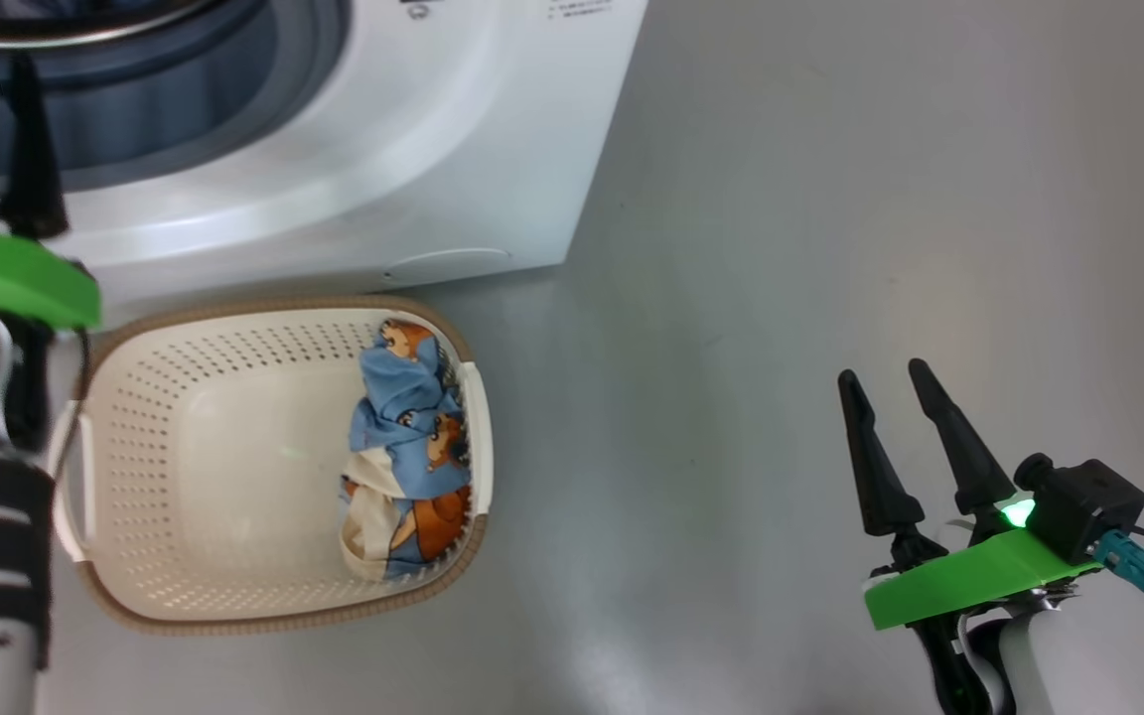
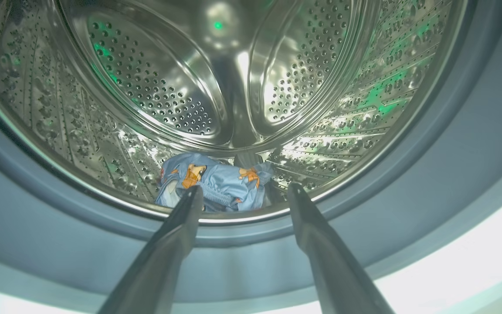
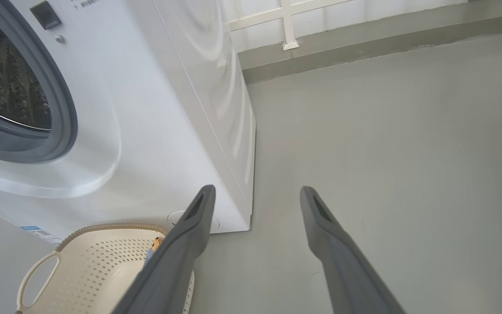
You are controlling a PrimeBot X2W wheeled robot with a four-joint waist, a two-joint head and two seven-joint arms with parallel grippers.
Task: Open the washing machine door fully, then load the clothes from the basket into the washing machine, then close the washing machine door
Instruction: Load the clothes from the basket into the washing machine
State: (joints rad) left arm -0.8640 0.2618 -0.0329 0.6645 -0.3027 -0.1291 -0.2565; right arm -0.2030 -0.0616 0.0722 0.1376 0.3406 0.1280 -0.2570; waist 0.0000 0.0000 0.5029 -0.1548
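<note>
The white washing machine (image 1: 334,129) stands at the upper left, and its door is out of view. My left gripper (image 2: 244,192) is open at the mouth of the steel drum (image 2: 233,74), over the grey-blue seal (image 2: 451,144). A blue bear-print garment (image 2: 216,181) lies on the drum floor just beyond the fingertips. More bear-print and cream clothes (image 1: 408,447) lie at the right end of the cream basket (image 1: 185,467) on the floor before the machine. My right gripper (image 1: 885,377) hangs open and holds nothing over bare floor to the right, its fingers (image 3: 190,235) showing in its own wrist view.
Grey floor (image 1: 830,199) stretches to the right of the machine. In the right wrist view a low wall ledge with a white frame (image 3: 288,26) runs behind the machine, and the basket's handle (image 3: 33,279) shows at the lower left.
</note>
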